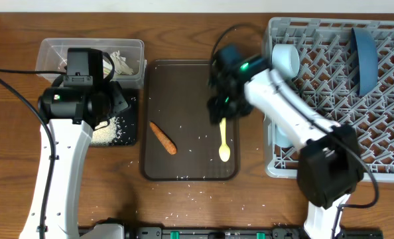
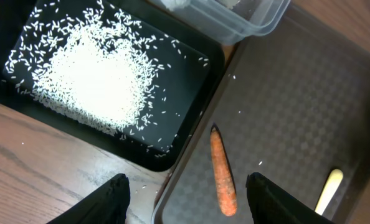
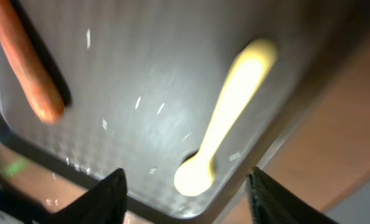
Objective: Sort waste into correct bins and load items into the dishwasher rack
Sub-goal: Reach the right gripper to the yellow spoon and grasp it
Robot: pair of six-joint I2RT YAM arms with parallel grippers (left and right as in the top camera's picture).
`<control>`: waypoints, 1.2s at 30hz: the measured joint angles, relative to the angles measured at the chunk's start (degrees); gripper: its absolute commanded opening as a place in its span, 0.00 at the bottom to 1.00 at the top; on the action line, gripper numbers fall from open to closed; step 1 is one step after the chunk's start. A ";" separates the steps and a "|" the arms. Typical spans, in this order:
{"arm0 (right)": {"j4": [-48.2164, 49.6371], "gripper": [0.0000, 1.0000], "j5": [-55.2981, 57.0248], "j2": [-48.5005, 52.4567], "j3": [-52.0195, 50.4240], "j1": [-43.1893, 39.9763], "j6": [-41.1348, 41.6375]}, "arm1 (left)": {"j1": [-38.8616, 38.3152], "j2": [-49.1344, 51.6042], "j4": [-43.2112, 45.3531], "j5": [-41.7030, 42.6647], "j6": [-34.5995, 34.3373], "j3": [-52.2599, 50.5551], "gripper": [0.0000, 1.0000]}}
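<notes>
A pale yellow spoon [image 1: 224, 143] and an orange carrot stick [image 1: 162, 137] lie on the dark brown serving tray [image 1: 184, 79]. My right gripper [image 1: 222, 106] is open and empty above the spoon [image 3: 235, 99], which lies below its jaws [image 3: 185, 186]. My left gripper [image 2: 185, 193] is open and empty over the black tray. The black tray [image 2: 194, 99] holds a heap of white rice [image 2: 91, 74]. The clear tub [image 1: 51, 53] holds white tissue [image 1: 123, 63]. The grey rack [image 1: 329, 79] holds an upright blue plate [image 1: 365, 56] and a white bowl [image 1: 286, 58].
Loose rice grains lie on the serving tray and on the wooden table [image 1: 184, 199] in front of it. The carrot also shows in the right wrist view [image 3: 26, 62]. The clear tub's corner [image 2: 260, 18] sits just behind the black tray. No pink cup is in view.
</notes>
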 measured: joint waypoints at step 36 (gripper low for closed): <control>13.42 0.02 1.92 -1.31 -20.28 2.01 5.81 | 0.00 0.00 -0.66 0.00 0.02 -0.35 0.63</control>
